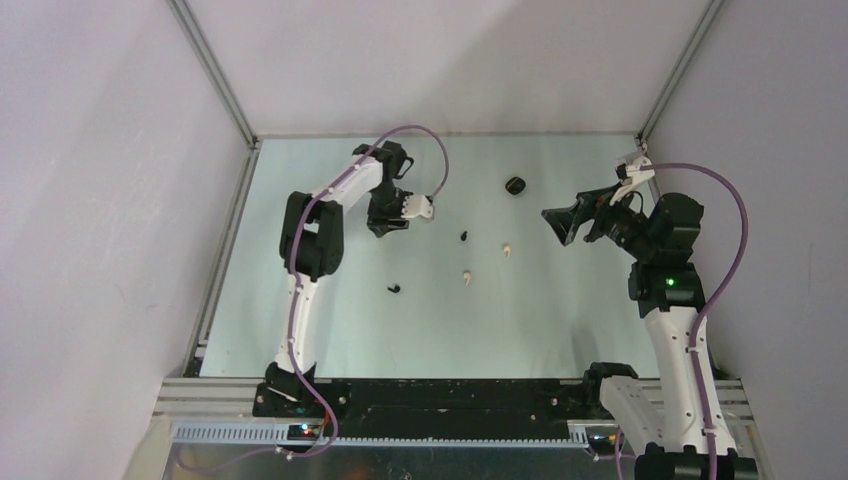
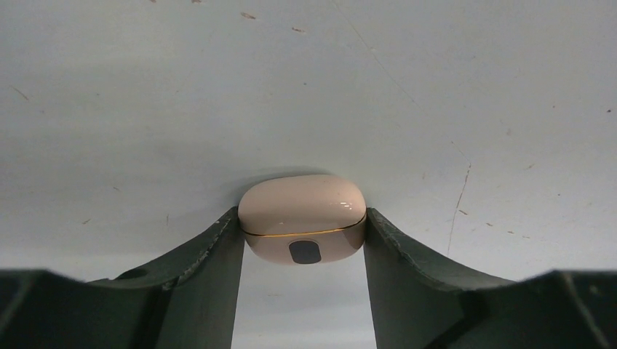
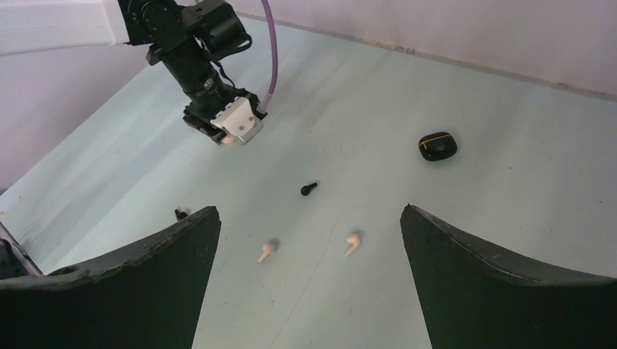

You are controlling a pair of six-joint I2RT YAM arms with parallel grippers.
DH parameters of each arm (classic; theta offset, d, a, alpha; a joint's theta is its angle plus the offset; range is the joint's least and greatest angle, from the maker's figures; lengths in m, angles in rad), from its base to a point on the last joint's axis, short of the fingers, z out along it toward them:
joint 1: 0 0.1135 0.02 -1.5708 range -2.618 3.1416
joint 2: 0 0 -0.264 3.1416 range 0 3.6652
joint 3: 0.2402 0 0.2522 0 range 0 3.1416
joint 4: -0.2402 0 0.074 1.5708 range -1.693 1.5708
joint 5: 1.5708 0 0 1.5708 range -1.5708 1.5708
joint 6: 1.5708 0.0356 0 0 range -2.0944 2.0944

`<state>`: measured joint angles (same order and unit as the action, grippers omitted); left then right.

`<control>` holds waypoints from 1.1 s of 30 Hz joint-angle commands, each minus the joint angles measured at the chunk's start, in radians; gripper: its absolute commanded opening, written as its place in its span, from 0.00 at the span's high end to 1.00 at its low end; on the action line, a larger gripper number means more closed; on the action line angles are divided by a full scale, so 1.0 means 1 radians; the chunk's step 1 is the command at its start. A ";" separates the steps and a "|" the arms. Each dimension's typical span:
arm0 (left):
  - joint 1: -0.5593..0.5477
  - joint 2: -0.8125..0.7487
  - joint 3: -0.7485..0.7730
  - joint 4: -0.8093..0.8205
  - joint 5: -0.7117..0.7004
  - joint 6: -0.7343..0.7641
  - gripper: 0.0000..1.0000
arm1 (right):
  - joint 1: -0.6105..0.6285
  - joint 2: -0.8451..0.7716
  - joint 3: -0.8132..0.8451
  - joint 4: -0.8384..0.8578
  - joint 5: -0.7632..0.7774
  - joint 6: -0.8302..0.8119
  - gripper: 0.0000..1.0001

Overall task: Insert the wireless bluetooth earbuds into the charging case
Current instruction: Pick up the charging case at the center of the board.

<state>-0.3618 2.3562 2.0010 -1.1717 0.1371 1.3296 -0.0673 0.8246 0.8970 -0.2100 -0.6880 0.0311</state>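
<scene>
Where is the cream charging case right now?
The cream charging case sits on the table between the left tool's fingers, which touch both its sides, just left of the middle of the top view, left of the loose earbuds.

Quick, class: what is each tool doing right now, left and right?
Left tool: closed on the cream charging case.
Right tool: open, holding nothing.
</scene>
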 commanded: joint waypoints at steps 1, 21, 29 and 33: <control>-0.011 -0.115 -0.044 0.085 0.030 -0.091 0.65 | 0.046 0.019 0.010 0.052 0.036 0.042 0.00; -0.265 -0.739 -0.452 0.521 0.284 -0.526 0.55 | 0.375 0.651 0.370 -0.015 -0.104 0.232 0.07; -0.367 -0.793 -0.533 0.557 0.233 -0.563 0.55 | 0.465 0.676 0.379 -0.029 -0.121 0.208 0.11; -0.371 -0.812 -0.550 0.587 0.253 -0.601 0.55 | 0.497 0.674 0.369 -0.035 -0.108 0.192 0.17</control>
<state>-0.7322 1.6196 1.4532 -0.6605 0.3702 0.7856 0.4034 1.5192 1.2274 -0.2615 -0.7822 0.2386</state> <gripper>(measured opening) 0.591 0.860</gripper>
